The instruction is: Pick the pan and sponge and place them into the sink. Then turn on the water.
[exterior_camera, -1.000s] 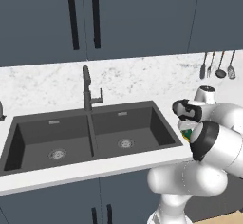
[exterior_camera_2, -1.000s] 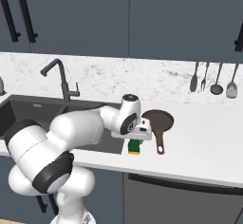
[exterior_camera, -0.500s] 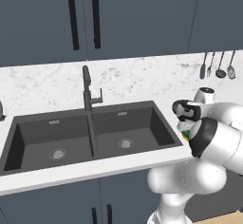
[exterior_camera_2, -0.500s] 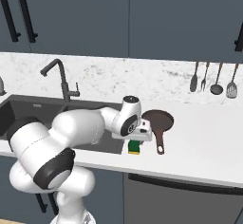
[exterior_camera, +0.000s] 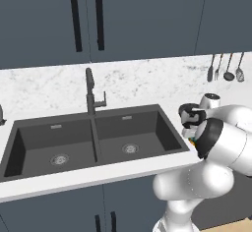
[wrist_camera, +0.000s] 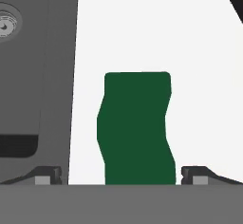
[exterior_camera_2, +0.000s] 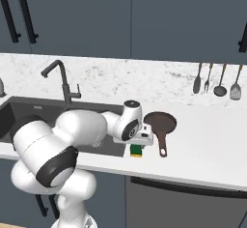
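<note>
Nothing readable is showing anywhere: no text, label, brand, number or sign is appearing on any surface in these views.

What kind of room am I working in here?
A kitchen, rendered: a double-basin sink with a tall tap set in a white counter, and cooking utensils hanging on the wall.

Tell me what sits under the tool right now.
The green sponge lies on the white counter directly below the open tool, between its fingertips. In the right base view the hand covers the sponge's top; whether the fingertips touch it is unclear.
</note>
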You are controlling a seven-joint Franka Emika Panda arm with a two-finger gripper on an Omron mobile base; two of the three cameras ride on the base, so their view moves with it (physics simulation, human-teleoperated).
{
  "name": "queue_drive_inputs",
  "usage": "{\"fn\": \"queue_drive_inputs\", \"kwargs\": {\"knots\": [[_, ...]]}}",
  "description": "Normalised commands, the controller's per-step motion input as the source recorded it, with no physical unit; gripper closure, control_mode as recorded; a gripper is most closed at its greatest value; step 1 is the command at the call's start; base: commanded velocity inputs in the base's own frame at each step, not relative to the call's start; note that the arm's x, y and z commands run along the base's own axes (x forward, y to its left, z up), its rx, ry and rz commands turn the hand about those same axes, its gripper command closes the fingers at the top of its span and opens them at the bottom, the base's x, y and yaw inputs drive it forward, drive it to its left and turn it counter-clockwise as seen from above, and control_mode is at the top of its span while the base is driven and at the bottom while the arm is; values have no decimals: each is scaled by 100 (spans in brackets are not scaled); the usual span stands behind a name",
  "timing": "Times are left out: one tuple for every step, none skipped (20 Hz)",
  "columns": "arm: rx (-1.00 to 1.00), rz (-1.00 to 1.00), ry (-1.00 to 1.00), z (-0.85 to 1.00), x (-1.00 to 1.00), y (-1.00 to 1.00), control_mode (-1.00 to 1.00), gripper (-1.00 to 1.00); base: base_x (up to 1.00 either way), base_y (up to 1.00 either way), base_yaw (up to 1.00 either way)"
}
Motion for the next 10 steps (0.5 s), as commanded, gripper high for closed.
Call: {"fn": "queue_drive_inputs", "kwargs": {"knots": [[0,2,0,-14,14,0,-100,-100,0,0,0],[0,3,0,-6,18,0,-100,-100,0,0,0],[0,3,0,-5,17,0,-100,-100,0,0,0],[0,2,0,0,37,0,-100,-100,0,0,0],[0,1,0,0,39,0,-100,-100,0,0,0],[0,1,0,0,36,0,-100,-100,0,0,0],[0,1,0,-1,37,0,-100,-100,0,0,0],[0,1,0,-2,38,0,-100,-100,0,0,0],[0,1,0,-4,31,0,-100,-100,0,0,0],[0,1,0,-4,32,0,-100,-100,0,0,0]]}}
